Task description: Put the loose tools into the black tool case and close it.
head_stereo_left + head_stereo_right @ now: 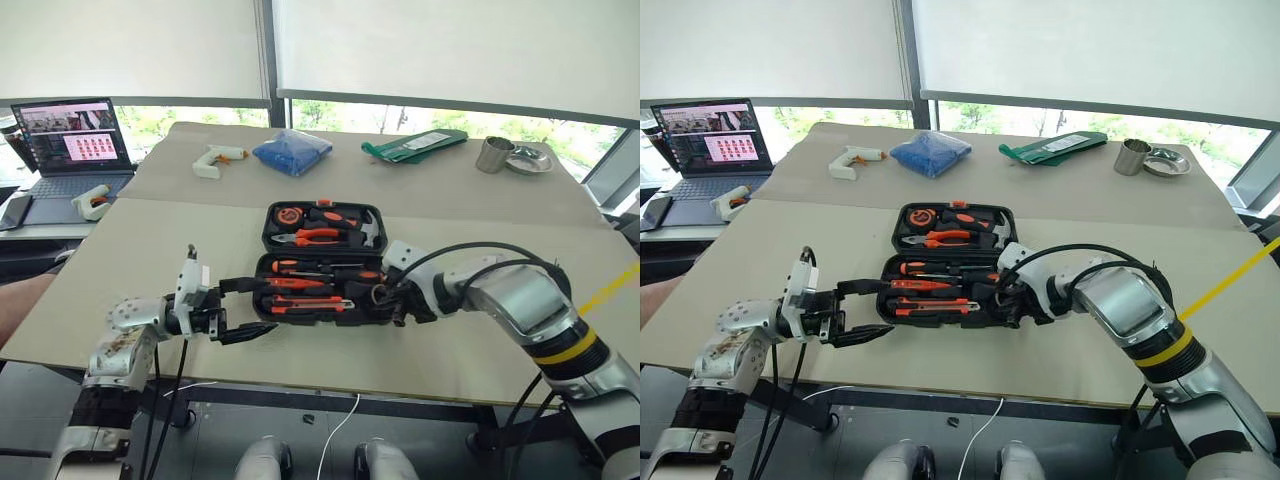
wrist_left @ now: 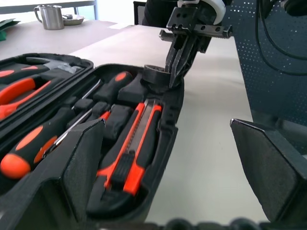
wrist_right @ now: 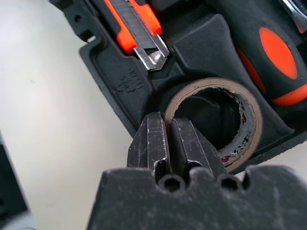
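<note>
The black tool case (image 1: 268,262) lies open on the table. Its rear half holds a tape measure, pliers and a hammer. In the front half lie screwdrivers (image 1: 300,267), a utility knife (image 1: 310,304) and, in the right front corner, a tape roll (image 3: 240,139). My right gripper (image 3: 168,120) is shut, its tips pinching the roll's rim between them. My left gripper (image 1: 262,303) stands open at the case's left end, pointing level along it. The knife (image 2: 134,153) lies between its fingers' line of sight.
Behind the case lie a white glue gun (image 1: 215,160), a blue bag (image 1: 292,150), a green pouch (image 1: 415,146), a metal cup (image 1: 492,155) and a dish (image 1: 530,160). A laptop (image 1: 75,140) and a second glue gun (image 1: 92,203) sit far left.
</note>
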Available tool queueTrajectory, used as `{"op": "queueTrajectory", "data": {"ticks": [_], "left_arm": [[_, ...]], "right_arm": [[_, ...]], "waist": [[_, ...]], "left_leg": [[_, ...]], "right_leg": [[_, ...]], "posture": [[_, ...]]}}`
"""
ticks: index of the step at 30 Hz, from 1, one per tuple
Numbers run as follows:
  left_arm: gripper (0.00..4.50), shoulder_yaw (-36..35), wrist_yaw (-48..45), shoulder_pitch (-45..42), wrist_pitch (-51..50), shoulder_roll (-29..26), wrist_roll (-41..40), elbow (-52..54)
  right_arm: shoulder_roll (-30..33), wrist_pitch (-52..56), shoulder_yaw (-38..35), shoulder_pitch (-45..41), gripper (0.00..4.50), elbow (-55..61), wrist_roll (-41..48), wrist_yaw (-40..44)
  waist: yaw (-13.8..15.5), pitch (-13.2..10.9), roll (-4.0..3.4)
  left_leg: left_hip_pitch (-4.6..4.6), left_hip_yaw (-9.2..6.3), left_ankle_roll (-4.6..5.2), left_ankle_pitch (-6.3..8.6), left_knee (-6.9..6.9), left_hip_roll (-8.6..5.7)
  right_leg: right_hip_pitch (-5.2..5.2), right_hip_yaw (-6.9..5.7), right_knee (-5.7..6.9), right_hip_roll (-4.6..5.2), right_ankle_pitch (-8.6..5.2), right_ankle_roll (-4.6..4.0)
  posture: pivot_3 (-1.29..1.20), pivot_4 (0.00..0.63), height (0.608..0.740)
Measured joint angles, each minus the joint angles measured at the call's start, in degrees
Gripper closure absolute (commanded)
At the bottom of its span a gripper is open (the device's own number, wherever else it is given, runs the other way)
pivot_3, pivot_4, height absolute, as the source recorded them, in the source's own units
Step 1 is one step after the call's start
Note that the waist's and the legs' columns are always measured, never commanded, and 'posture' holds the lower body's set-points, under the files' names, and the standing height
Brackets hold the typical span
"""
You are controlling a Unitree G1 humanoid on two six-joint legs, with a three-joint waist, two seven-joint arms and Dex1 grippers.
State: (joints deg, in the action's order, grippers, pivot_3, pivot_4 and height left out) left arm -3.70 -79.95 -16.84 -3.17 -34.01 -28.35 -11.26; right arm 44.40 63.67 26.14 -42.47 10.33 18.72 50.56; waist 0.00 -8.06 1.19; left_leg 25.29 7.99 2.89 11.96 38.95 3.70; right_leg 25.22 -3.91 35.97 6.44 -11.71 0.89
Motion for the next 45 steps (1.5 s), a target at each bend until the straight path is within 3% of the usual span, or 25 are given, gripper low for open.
{"op": "queueTrajectory", "data": {"ticks": [2,4,5,13,22,25,28,33,38,45], "left_arm": [[0.00,0.0,0.2,0.3,0.5,0.1,0.0,0.0],[0.00,0.0,0.5,0.3,0.7,0.5,0.0,0.1],[0.00,0.0,0.6,0.5,0.8,0.6,-0.1,0.1],[0.00,-2.0,1.1,1.5,1.7,-0.1,-0.2,0.0],[0.00,-7.0,6.8,1.1,0.8,-1.1,-0.3,-0.1],[0.00,-8.9,13.7,0.6,-2.4,-1.4,-0.1,1.4],[0.77,-9.7,23.2,-2.0,-6.4,-2.1,3.0,0.5],[2.55,-6.5,35.4,-8.1,-11.5,1.6,9.5,-2.0],[4.36,1.0,40.6,-16.6,-13.0,8.1,16.1,-14.2],[4.47,4.1,40.8,-26.8,-8.2,10.1,21.6,-29.4]], "right_arm": [[0.0,-0.8,-0.1,0.0,4.44,-1.0,0.0,0.4],[0.0,-2.1,-0.1,0.0,3.72,-2.0,-0.1,0.9],[0.0,-3.1,0.0,0.1,3.62,-2.4,-0.5,1.3],[1.4,-7.5,-1.3,-0.7,0.90,-3.6,-1.6,6.0],[-1.8,-13.6,-6.9,-3.9,0.90,-8.8,0.6,10.8],[-3.2,-16.3,-10.3,-3.1,1.70,-11.6,0.6,9.4],[-3.3,-22.4,-16.0,0.3,2.61,-15.8,-1.6,3.8],[-4.9,-40.8,-16.8,7.1,4.37,-27.2,-12.2,-8.2],[-11.3,-55.2,-16.9,3.6,4.50,-42.3,-15.9,-12.4],[-18.2,-66.9,-14.9,-6.3,4.50,-61.0,-20.5,-9.2]], "waist": [[0.1,0.0,0.00],[0.2,0.0,0.00],[0.2,0.0,0.00],[0.2,0.0,0.00],[-0.3,0.0,0.01],[-0.2,0.0,0.01],[0.5,0.0,0.03],[0.6,0.0,0.05],[-0.6,-0.1,0.10],[-0.7,-0.1,0.10]], "left_leg": [[0.00,-0.01,0.00,0.00,0.04,0.00],[-0.01,-0.01,-0.01,0.00,0.07,0.00],[-0.01,0.00,-0.02,0.00,0.07,0.01],[0.01,0.03,-0.01,0.00,-0.05,0.05],[0.00,0.04,-0.03,-0.02,-0.05,0.09],[0.00,0.02,-0.03,-0.02,-0.05,0.05],[0.00,0.00,-0.03,-0.02,-0.04,-0.01],[0.00,0.07,-0.05,-0.05,-0.05,-0.22],[-0.04,0.24,-0.24,-0.19,-0.06,-0.16],[-0.12,0.22,-0.28,-0.30,-0.08,-0.12]], "right_leg": [[-0.03,0.00,-0.02,0.02,-0.01,-0.02],[-0.04,0.00,-0.05,0.03,-0.04,-0.06],[-0.04,0.00,-0.07,0.03,-0.06,-0.03],[0.07,0.00,-0.05,-0.02,0.06,-0.05],[0.07,-0.01,-0.03,-0.04,0.07,-0.05],[0.03,-0.02,-0.03,-0.04,0.07,-0.04],[-0.04,-0.04,-0.08,-0.03,0.09,0.03],[-0.07,0.01,-0.05,-0.03,0.07,0.14],[-0.09,0.02,0.03,-0.24,0.09,0.10],[-0.17,-0.01,0.10,-0.29,0.11,0.05]], "posture": [[0.00,0.150,0.739],[0.00,0.150,0.739],[0.00,0.150,0.739],[0.00,0.150,0.739],[0.00,0.150,0.739],[0.00,0.150,0.739],[0.00,0.150,0.739],[0.00,0.150,0.739],[0.00,0.150,0.739],[0.00,0.150,0.739]]}}
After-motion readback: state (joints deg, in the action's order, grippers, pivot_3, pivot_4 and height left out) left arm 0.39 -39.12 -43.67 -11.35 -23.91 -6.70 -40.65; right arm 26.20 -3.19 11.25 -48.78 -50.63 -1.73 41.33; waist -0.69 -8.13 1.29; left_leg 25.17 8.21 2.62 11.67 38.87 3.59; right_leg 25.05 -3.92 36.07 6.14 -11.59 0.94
